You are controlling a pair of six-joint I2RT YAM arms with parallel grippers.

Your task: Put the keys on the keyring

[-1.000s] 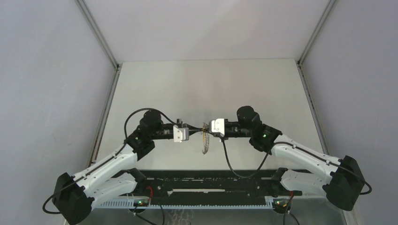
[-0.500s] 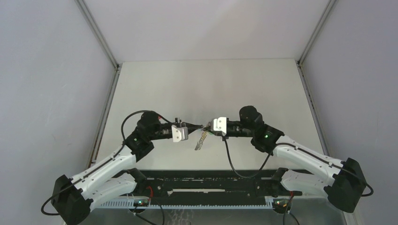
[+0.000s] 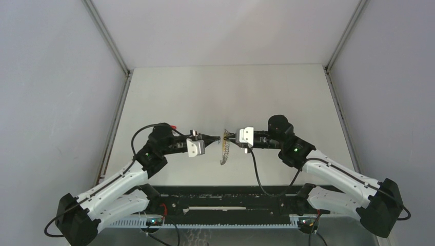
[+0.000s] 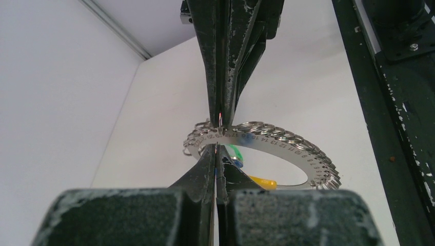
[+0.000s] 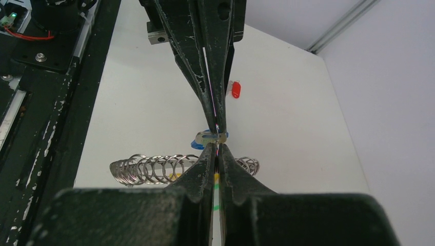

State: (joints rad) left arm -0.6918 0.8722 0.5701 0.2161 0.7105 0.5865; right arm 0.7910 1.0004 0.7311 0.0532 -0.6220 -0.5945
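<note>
Two pincers: the left pincer (image 3: 215, 138) and the right pincer (image 3: 228, 137) almost meet tip to tip at the top of the keyring (image 4: 287, 146), raised above the tabletop (image 3: 231, 92).
Left pincer: narrow, its fingers pressed flat together with no gap. The tips stop just short of the keyring's upper edge. I cannot tell whether they clamp anything.
Right pincer: narrow, its fingers closed on a thin wire loop that stands up from the keyring's upper edge.
Keyring: held clear of the tabletop, hanging down from the spot where the two sets of tips almost meet. It is a curved, flat silver plate stamped with small numbers, and its outer edge is lined with a row of small wire rings. From above it shows as a thin, slightly tilted strip.
Blue-headed key (image 5: 197, 143): just beside the pinched part of the keyring, with its blue head sticking out next to the fingertips. I cannot tell whether it is threaded on a ring.
Yellow tab (image 4: 262, 182): under the keyring's plate, partly hidden behind the left pincer's body.
Green piece (image 4: 235, 151): also under the keyring's plate, close to the pinched part and too hidden to name.
Red-headed key (image 5: 235, 90): lying flat on the tabletop, well apart from the keyring, to the keyring's left and on its far side, near the left arm (image 3: 123, 177).
</note>
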